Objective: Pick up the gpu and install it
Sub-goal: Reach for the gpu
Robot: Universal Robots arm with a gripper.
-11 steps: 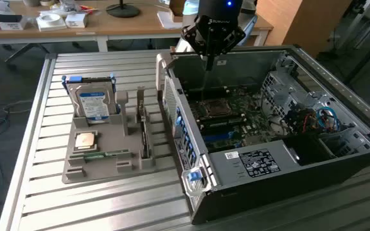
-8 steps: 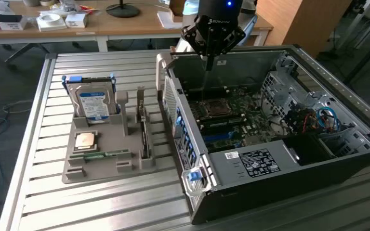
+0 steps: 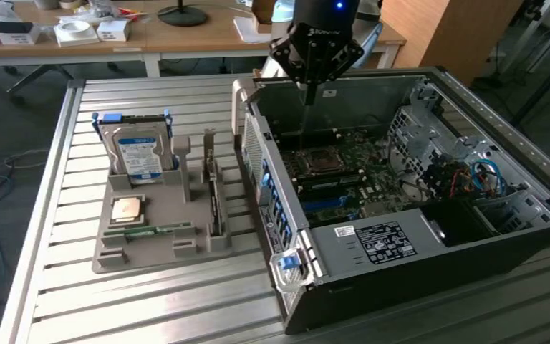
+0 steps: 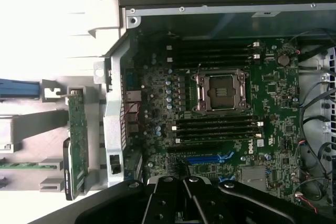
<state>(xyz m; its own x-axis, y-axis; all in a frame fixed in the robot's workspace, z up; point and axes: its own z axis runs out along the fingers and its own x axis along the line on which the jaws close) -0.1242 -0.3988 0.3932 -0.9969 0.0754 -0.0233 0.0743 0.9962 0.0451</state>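
Fingers [image 4: 167, 201] are seen nearest in the wrist view: pressed together, nothing held between them. They are hung over the open case [image 3: 380, 276], above the board [image 4: 273, 93]; no contact with it is noted.

Outside the case the gpu [image 3: 215, 193] is found, stood on a long edge in a slot of the grey holder [image 3: 160, 204]. Holder is set on the slatted surface [image 3: 112, 301], just beside the case, to the exterior view's left of it. The gpu is well apart from the fingers and is not yet lifted. In the same holder a drive [image 3: 141, 154] is stood upright at the far end and a memory stick [image 3: 151, 229] is stood on a long edge nearer the camera; neither is touched.

Handling, judged: the gpu is expected to be light and stiff, a thin plate that will not flex in a grip. It is also judged fragile, since parts and a fan are carried on its faces and contacts on the lower edge. Smooth faces could slip under a weak pinch. Hold is best taken on the upper long edge left proud of the slot, near mid-length, squeezed across the thickness, so that tilt is kept small. A blue slot [image 4: 207, 158] is noted on the board, unoccupied.
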